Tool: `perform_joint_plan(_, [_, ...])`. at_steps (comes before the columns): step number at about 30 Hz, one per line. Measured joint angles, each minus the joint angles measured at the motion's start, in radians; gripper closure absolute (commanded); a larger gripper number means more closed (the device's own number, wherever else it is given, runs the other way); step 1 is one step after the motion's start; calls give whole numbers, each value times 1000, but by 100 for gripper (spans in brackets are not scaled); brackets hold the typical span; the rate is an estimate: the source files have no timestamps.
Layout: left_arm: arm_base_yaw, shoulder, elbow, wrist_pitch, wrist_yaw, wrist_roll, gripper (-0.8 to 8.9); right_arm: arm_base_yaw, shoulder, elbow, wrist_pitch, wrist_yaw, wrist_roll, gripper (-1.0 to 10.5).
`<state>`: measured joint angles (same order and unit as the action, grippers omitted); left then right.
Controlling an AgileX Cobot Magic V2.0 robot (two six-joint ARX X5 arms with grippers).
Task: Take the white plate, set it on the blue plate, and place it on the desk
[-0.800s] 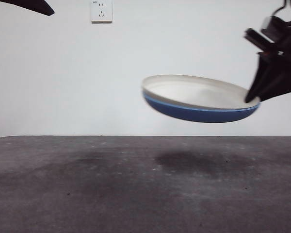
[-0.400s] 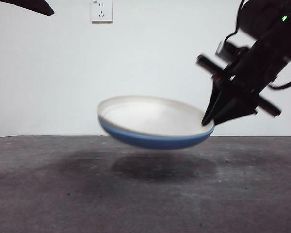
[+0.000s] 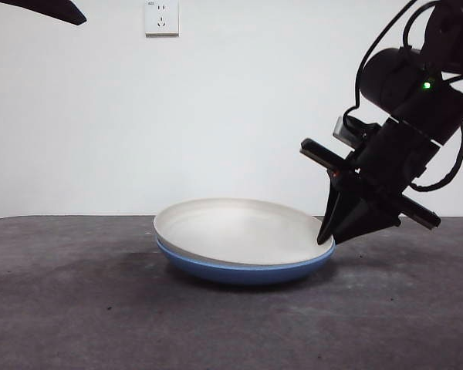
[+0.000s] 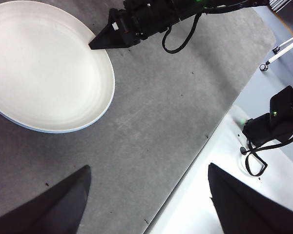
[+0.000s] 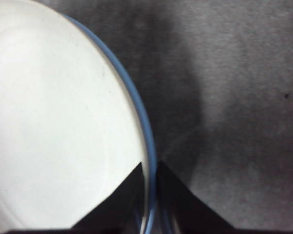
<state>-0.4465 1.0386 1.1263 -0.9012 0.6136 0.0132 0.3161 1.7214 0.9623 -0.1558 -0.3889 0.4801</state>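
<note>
The white plate (image 3: 235, 230) lies nested inside the blue plate (image 3: 239, 271). The stack appears to rest on the desk (image 3: 100, 324) at the middle. My right gripper (image 3: 324, 239) comes down from the upper right and is shut on the stack's right rim. In the right wrist view its jaws (image 5: 150, 165) pinch the white plate (image 5: 53, 122) and the blue plate's rim (image 5: 141, 117) together. My left gripper (image 4: 149, 168) is open and empty, high above the desk and apart from the stack. The left wrist view shows the white plate (image 4: 44, 68) and the right gripper (image 4: 93, 45).
A wall socket (image 3: 161, 17) sits on the white wall behind. The waiting left arm shows as a black tip (image 3: 46, 9) at the top left. The left wrist view shows the desk's edge (image 4: 205, 141) with pale floor and a white-legged stand (image 4: 276, 119) beyond.
My right gripper has carried the stacked plates down and to the left, from hanging tilted in the air to lying on the desk. The left arm has not moved.
</note>
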Motion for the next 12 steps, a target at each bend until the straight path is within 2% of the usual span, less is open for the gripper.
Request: perform_joint_plan(12, [0, 0, 0, 0, 0, 0, 440, 6, 6, 0, 4, 4, 0, 929])
